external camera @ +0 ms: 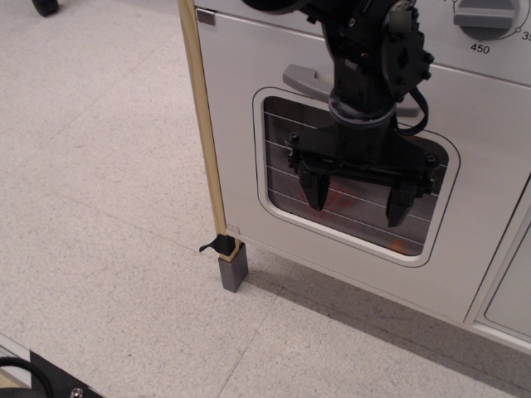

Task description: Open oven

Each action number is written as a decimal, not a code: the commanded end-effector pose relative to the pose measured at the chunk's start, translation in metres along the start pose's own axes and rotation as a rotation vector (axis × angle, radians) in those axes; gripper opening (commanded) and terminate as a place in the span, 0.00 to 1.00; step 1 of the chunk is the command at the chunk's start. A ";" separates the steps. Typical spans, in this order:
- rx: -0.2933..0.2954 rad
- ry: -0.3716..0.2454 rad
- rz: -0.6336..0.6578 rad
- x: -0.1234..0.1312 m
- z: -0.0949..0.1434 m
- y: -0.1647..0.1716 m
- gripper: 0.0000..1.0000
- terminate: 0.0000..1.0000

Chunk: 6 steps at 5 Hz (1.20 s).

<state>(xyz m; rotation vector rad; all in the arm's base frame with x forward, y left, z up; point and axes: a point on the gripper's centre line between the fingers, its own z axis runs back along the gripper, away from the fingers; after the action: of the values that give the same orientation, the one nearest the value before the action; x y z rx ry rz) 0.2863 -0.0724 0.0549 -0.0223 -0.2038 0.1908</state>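
The white toy oven (241,149) fills the upper right. Its door looks closed, flush with the front. The door has a rounded window (286,178) crossed by thin wires. A grey bar handle (311,81) sits above the window, partly hidden by my arm. A grey numbered dial (489,21) shows at the top right. My black gripper (357,203) hangs in front of the window, below the handle, fingers pointing down. It is open and holds nothing.
A wooden strip (203,124) runs down the oven's left edge to a grey foot (234,268) with black tape. Speckled floor (99,166) spreads to the left and front. Another white panel (510,290) stands at the right. A black object (50,381) lies at the bottom left.
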 end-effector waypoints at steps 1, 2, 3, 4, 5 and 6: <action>0.000 0.000 0.000 0.000 0.000 0.000 1.00 0.00; -0.031 -0.036 0.259 0.020 0.010 0.018 1.00 0.00; -0.055 -0.079 0.515 0.042 0.031 0.040 1.00 0.00; -0.101 -0.131 0.774 0.056 0.044 0.066 1.00 0.00; -0.153 -0.157 0.980 0.060 0.055 0.078 1.00 0.00; -0.148 -0.177 1.096 0.067 0.046 0.070 1.00 0.00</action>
<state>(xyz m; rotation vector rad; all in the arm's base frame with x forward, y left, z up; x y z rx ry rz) 0.3314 0.0089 0.1002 -0.2465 -0.3304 1.2962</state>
